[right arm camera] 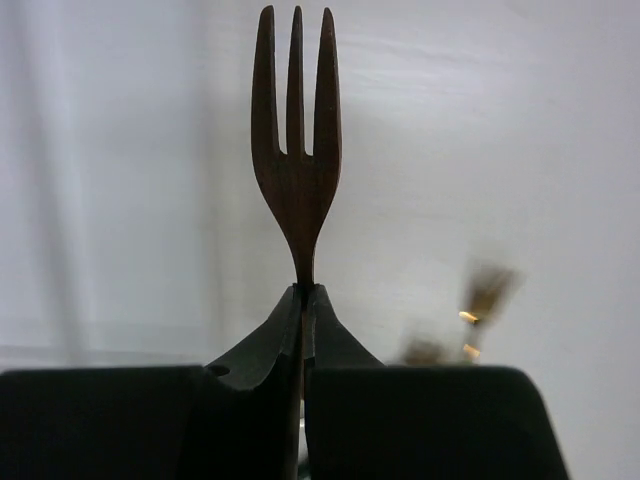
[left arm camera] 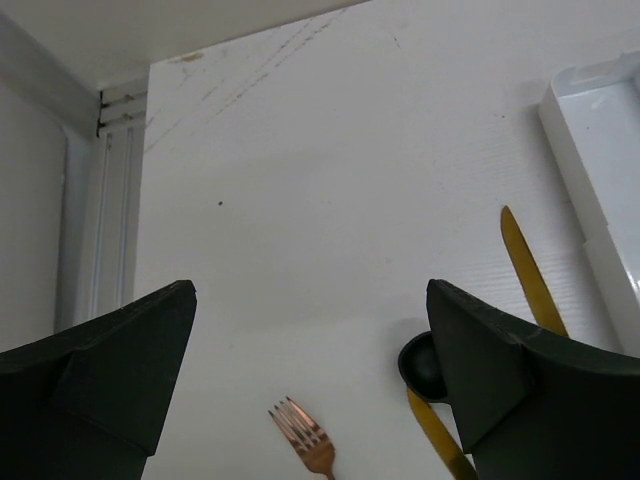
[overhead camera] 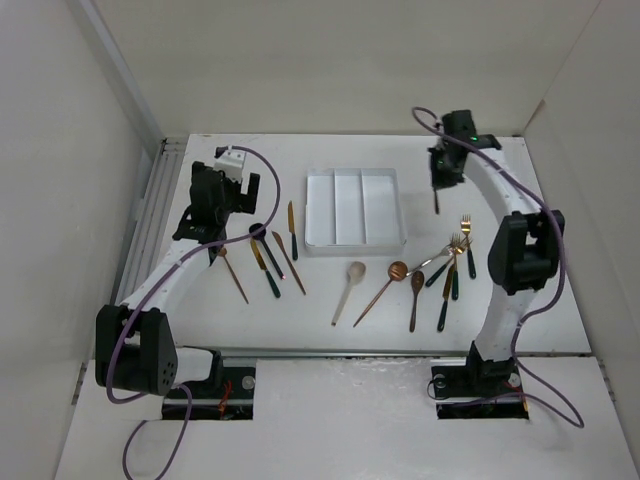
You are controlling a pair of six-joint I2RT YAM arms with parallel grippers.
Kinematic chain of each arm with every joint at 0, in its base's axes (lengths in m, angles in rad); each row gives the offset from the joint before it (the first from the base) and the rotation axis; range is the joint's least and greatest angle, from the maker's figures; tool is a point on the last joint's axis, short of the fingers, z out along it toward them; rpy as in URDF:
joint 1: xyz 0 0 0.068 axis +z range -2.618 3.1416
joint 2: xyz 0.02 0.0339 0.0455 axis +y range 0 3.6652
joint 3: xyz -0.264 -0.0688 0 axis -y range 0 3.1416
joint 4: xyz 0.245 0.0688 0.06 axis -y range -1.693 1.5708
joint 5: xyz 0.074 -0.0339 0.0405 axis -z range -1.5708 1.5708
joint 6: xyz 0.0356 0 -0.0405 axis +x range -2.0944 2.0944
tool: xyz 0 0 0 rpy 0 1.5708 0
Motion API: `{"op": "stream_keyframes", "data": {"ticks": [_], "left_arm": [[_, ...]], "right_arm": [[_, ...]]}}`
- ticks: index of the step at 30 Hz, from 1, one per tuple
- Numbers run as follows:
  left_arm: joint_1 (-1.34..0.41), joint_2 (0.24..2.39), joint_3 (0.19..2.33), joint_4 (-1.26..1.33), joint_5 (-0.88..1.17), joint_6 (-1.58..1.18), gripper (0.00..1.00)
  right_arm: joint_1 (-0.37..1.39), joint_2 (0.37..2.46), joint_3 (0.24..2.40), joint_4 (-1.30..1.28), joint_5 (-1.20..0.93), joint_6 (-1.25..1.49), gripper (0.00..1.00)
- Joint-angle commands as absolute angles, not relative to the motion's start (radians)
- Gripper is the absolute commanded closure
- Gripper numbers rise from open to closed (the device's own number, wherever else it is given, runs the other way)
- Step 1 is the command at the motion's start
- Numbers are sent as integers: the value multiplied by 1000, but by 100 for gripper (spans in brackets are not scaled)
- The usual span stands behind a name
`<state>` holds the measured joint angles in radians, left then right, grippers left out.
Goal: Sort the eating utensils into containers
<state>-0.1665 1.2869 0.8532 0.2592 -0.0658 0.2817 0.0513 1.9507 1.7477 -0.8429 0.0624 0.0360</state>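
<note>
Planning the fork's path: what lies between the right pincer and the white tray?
Nothing: in the top view, bare table separates the right pincer, shut on a fork, from the tray.

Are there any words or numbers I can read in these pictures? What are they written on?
None: no word, number or brand can be read in any view.
The white tray is plain.
The fork in the right gripper shows no mark.
The right arm bears only a small green light, no writing.
</note>
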Motion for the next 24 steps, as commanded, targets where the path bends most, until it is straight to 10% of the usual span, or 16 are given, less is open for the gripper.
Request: {"op": "stream_keyframes", "data": {"ticks": [1, 15, 21, 24], "left_arm": [[-167, 1296, 923, 230, -115, 88, 0], [-167, 1269, 891, 199, -106, -103, 0], [-167, 1269, 882, 209, -115, -103, 0], [-167, 1259, 864, 209, -127, -121, 0]], "right_arm": [[204, 1971, 1864, -770, 2, 141, 100], [318, 2213, 1910, -762, -80, 273, 100], [331, 2177, 1882, -772, -49, 304, 32], [321, 2102, 1882, -772, -8, 313, 25]]}}
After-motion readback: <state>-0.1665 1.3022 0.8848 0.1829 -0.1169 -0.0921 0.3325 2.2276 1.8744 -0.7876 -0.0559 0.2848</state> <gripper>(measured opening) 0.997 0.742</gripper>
